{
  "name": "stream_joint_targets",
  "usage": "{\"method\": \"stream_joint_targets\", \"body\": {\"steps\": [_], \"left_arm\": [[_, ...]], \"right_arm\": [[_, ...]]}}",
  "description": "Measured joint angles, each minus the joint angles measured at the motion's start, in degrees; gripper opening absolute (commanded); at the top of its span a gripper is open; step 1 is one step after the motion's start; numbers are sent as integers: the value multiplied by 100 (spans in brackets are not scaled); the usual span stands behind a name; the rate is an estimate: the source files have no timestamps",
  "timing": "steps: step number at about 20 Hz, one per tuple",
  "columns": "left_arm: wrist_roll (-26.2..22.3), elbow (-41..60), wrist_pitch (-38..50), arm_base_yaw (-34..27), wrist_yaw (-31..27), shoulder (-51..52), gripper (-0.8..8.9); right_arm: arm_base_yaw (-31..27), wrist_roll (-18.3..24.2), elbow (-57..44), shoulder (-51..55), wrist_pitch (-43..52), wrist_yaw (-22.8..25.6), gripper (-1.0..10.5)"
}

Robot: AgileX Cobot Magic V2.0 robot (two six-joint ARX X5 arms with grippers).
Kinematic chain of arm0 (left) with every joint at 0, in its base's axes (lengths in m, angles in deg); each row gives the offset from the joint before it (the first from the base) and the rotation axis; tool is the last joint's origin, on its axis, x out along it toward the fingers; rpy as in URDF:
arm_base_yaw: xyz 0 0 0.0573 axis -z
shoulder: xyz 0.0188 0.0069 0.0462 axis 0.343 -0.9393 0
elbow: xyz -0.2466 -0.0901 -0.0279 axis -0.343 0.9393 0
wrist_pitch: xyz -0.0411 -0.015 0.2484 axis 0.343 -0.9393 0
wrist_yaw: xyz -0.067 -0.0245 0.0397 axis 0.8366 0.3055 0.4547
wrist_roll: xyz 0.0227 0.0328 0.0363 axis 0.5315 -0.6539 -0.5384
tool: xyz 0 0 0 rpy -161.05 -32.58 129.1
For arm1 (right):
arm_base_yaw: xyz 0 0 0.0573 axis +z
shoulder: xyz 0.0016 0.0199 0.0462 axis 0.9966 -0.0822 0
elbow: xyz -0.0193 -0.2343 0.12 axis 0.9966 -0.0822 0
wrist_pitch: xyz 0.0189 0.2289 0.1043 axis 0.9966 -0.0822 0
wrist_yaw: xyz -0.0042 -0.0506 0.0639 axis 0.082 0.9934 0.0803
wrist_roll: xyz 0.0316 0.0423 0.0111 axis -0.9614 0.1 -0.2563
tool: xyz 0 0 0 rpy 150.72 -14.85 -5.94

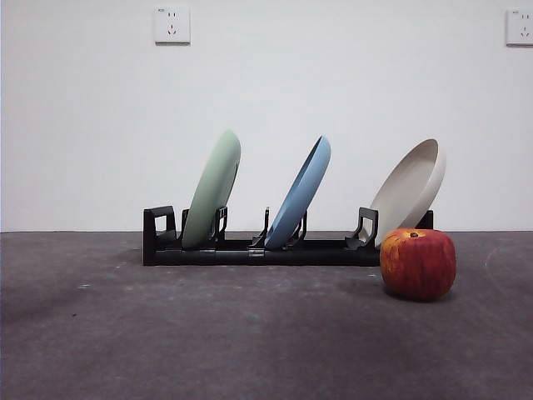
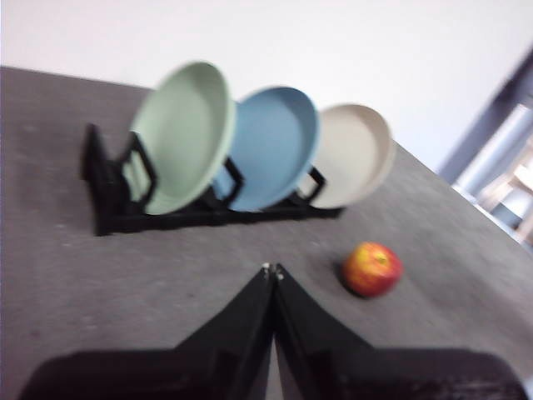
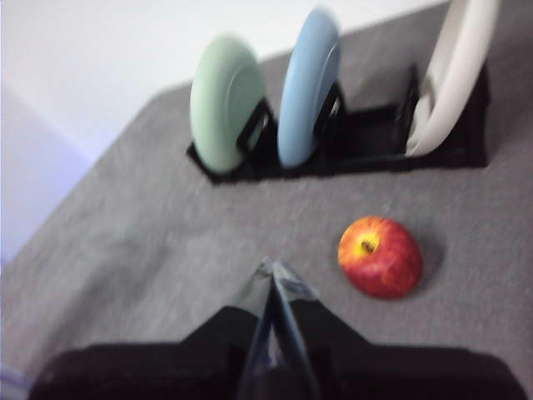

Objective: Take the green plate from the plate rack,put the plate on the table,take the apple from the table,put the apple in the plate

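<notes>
Left gripper (image 2: 272, 268) closed, unseen from front, apple (image 1: 418, 263) by plate rack (image 1: 258, 250)

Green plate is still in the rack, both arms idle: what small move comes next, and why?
Probably the left end effector, now shut, opens and reaches toward the green plate. It leans in the plate rack's end slot, and the apple waits on the table.

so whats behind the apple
Behind the apple stands the plate rack, its end holding the tilted beige plate. The apple covers the rack's end and the beige plate's lower edge from the front.
</notes>
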Motion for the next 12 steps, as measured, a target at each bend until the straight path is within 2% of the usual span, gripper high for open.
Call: {"method": "stream_joint_targets", "body": {"steps": [6, 12], "left_arm": [[-387, -713, -785, 0, 638, -575, -7], [-957, -1228, -1794, 0, 861, -868, -7]], "right_arm": [[142, 951, 1141, -780, -1423, -9, -12], [179, 1860, 1818, -1292, -2824, -7, -12]]}}
